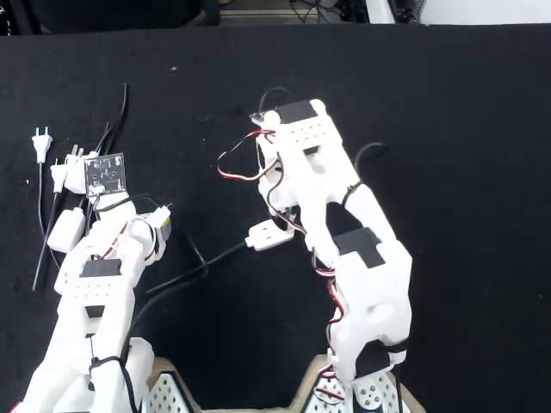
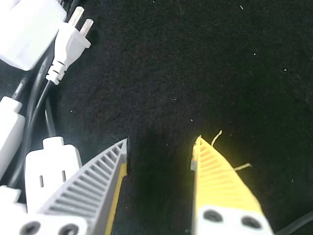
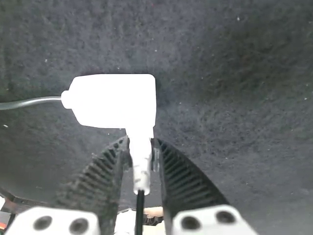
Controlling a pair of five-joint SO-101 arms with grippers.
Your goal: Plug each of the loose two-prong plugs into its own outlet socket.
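Observation:
My right gripper [image 3: 141,147] is shut on a white two-prong plug [image 3: 140,159] whose front end sits against a white outlet socket [image 3: 115,100]; I cannot see the prongs. The same socket [image 1: 269,235] lies at mid-table on a black cord, just beside the right gripper [image 1: 288,225]. My left gripper [image 2: 161,146] is open over bare black cloth. Beside it lie a loose white plug [image 2: 70,45] with two bare prongs and a white outlet socket [image 2: 50,168] with its slots showing. From above, the left gripper [image 1: 148,217] is at the left, near several loose plugs [image 1: 60,172].
A further plug [image 1: 40,142] lies at the far left with thin black cords [image 1: 112,129] around it. A small patterned card [image 1: 105,173] and a white block [image 1: 67,229] sit by the left arm. Black cloth [image 1: 465,129] covers the table.

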